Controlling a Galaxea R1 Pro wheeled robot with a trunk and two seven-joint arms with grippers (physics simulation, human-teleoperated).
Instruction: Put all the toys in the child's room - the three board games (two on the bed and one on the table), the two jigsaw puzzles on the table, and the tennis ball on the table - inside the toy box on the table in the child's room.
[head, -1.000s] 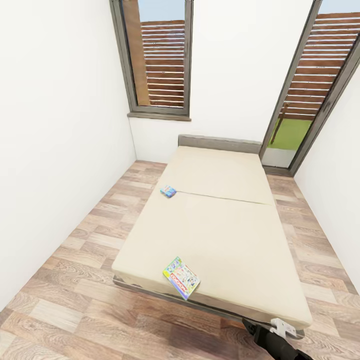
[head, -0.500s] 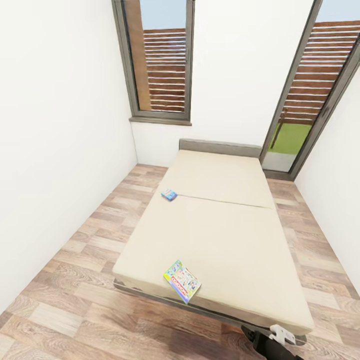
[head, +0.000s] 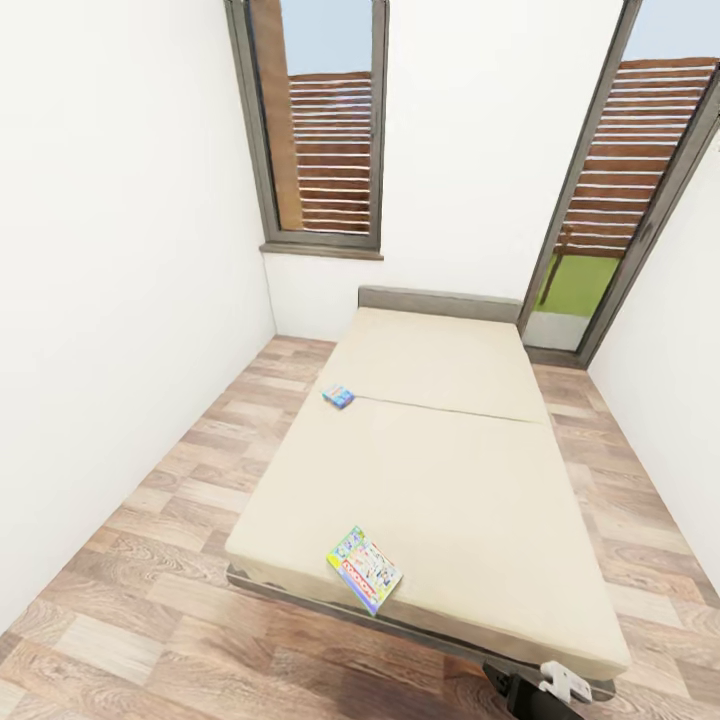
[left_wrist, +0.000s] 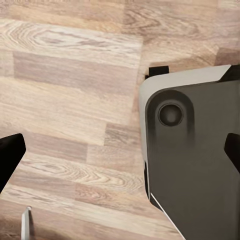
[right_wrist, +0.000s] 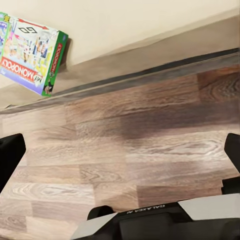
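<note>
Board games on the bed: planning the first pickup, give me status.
Both grippers open, empty, over wood floor. Pale green game at bed foot edge; small blue box mid-bed, left side. Nothing blocking.

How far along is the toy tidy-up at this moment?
Early. Nothing looks packed yet: the pale green board game lies at the bed's foot edge and the small blue game further up it. Both grippers, left and right, are open and empty above the floor.
</note>
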